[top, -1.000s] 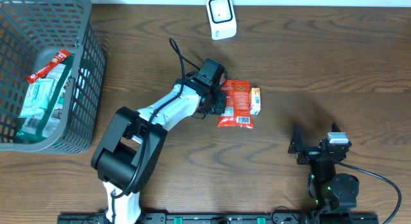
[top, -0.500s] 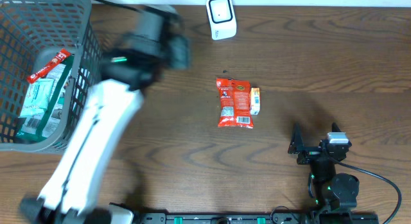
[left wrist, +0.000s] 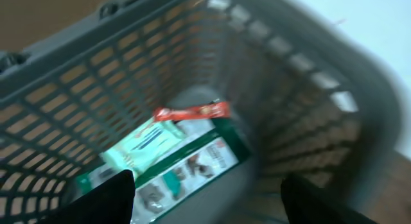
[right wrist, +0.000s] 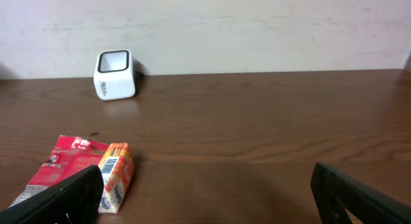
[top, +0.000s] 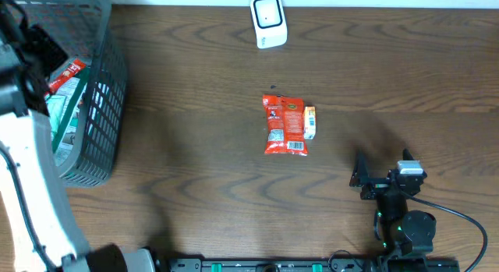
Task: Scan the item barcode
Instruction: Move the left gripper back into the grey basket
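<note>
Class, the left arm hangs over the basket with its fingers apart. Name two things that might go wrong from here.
1. The red stick packet lies on the mint-green pack, itself on a green pouch: the left fingers may pinch two items.
2. The basket has mesh walls close by; a finger might snag there.

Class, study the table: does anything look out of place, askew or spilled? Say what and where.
Nothing is spilled or damaged. The red packet and small orange box lie loose mid-table, away from the basket holding the other packets.
</note>
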